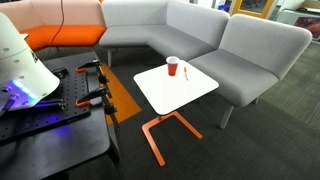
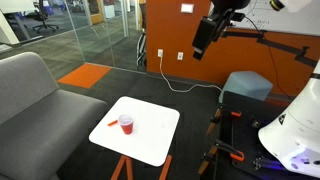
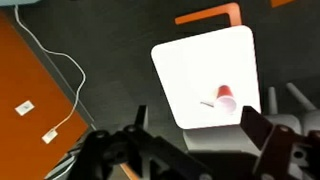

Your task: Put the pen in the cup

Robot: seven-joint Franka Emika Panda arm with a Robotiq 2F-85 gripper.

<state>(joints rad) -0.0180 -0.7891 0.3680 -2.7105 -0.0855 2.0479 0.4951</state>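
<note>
The red cup (image 1: 172, 67) stands upright on a small white table (image 1: 190, 92). It also shows in an exterior view (image 2: 126, 124) and in the wrist view (image 3: 227, 95). The pen (image 3: 207, 102) is a thin orange stick lying flat on the table right beside the cup. It is clearly visible in both exterior views (image 1: 186, 73) (image 2: 109, 126). My gripper (image 2: 203, 37) hangs high above the floor, well away from the table. In the wrist view its two dark fingers (image 3: 195, 135) are spread wide with nothing between them.
Grey sofas (image 1: 190, 30) and an orange sofa (image 1: 60, 38) curve behind the table. A black cart with clamps (image 1: 60, 100) stands by the robot base. A white cable (image 3: 60, 70) trails on the dark floor by an orange wall (image 2: 170, 40).
</note>
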